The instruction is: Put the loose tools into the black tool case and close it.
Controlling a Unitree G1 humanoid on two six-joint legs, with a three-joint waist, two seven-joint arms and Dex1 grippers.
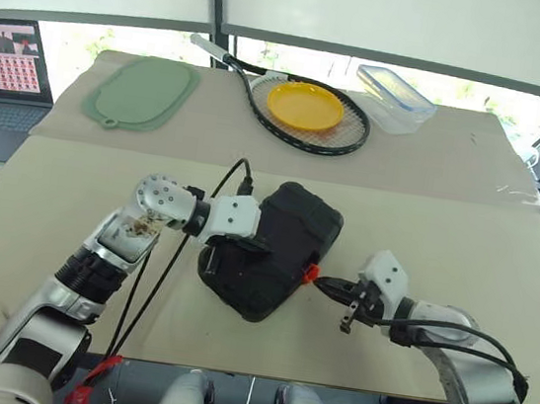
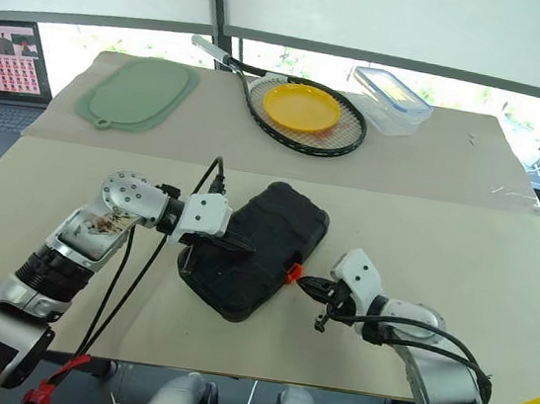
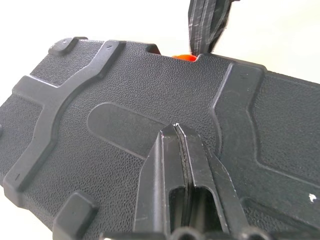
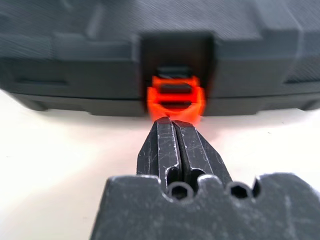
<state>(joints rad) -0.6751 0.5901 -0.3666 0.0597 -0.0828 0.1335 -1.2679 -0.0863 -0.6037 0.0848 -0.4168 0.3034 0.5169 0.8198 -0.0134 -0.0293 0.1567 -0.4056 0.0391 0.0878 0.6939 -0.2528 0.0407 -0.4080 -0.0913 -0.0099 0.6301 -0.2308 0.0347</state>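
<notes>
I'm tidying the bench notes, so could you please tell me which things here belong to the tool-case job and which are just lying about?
Job:
- black tool case, lid down
- its orange latch
- left gripper, shut, on the lid
- right gripper, shut, tips at the latch

Lying about:
- green mat
- racket
- yellow plate
- clear lidded box
- laptop

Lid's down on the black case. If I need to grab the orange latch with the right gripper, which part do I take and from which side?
Take the orange latch by its lower lip, coming in level from the case's front edge, where the right gripper sits shut with its tips at the latch. The latch sits in a notch in the case wall, so probably only its bottom edge can be pinched. The left gripper, shut, rests on the lid.
</notes>
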